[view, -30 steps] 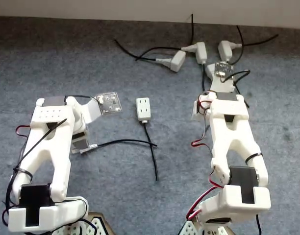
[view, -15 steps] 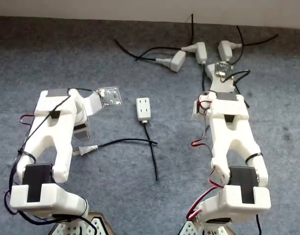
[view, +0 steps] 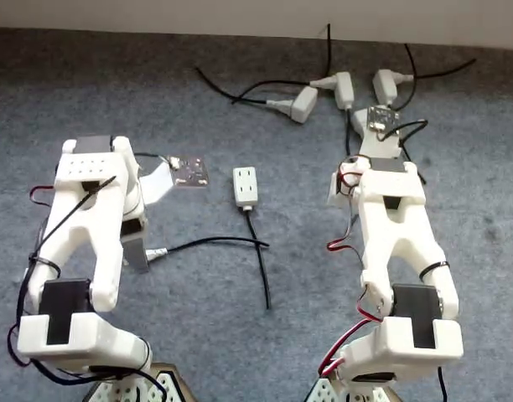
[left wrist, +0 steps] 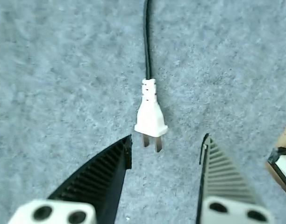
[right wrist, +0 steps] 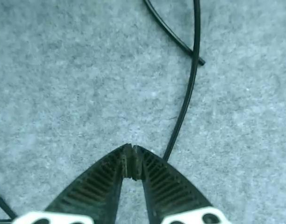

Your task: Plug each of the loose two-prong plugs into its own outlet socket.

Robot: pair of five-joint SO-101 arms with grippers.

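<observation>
left gripper (left wrist: 167,138) spread over plug (left wrist: 150,116), seemingly not touching

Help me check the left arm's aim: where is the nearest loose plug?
In the left wrist view, the white plug lies on the carpet just ahead of the open left gripper, prongs toward it, untouched.

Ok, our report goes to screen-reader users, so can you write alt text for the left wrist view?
A white two-prong plug lies on grey carpet, its prongs pointing at the gap of the open left gripper, which does not touch it. The plug's black cord runs straight away from the gripper.
</observation>
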